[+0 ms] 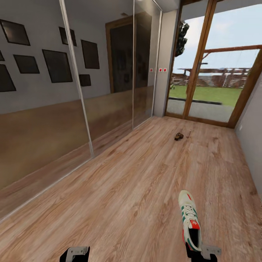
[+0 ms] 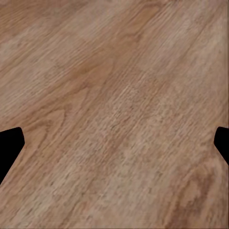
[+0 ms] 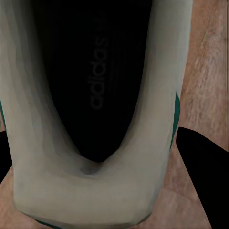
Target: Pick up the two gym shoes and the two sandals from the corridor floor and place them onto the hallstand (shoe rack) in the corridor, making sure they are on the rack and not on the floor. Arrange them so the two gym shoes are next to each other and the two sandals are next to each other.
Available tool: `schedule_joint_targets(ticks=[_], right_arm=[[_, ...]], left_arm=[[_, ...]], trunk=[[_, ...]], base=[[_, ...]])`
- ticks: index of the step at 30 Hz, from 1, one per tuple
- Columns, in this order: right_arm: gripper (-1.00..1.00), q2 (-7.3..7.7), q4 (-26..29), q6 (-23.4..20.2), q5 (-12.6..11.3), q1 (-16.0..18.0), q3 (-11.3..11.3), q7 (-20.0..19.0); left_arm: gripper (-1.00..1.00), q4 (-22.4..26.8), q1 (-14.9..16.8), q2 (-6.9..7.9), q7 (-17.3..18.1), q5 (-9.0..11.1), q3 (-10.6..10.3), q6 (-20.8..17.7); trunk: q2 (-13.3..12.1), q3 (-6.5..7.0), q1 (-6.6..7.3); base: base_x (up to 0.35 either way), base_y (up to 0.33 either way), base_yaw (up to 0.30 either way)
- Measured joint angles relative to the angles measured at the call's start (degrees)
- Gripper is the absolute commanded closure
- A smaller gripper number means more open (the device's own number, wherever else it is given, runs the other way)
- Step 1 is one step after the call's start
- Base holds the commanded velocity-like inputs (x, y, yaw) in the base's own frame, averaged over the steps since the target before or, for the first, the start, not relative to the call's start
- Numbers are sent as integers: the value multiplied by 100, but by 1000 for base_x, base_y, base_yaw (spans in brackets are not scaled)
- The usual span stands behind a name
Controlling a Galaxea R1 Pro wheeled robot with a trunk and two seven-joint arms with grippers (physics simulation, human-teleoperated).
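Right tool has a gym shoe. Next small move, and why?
Probably turn the base to look for the hallstand. The right tool appears shut on the gym shoe at its heel, while ahead lie the corridor floor and one sandal near the glass door. The left tool hangs open over bare planks.

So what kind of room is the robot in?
Probably a hallway in a house. There's a long wood-plank floor, mirrored sliding doors along one wall, and a big glass door to a garden at the far end. A sandal lies on the floor.
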State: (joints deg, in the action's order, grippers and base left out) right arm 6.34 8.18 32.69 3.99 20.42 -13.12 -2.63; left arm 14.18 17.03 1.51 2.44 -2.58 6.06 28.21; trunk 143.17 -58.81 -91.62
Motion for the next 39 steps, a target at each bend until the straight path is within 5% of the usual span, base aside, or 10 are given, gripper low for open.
schedule_joint_targets(ticks=[16,39], right_arm=[[100,-25,-1,0,6,1,0,4],[100,-18,-1,0,43,1,11,-12]], left_arm=[[-100,1,0,0,-3,3,0,0],[-100,2,-1,1,-3,0,1,0]], trunk=[[0,-113,0],[0,-129,0]], base=[[339,-5,-191],[339,0,-10]])
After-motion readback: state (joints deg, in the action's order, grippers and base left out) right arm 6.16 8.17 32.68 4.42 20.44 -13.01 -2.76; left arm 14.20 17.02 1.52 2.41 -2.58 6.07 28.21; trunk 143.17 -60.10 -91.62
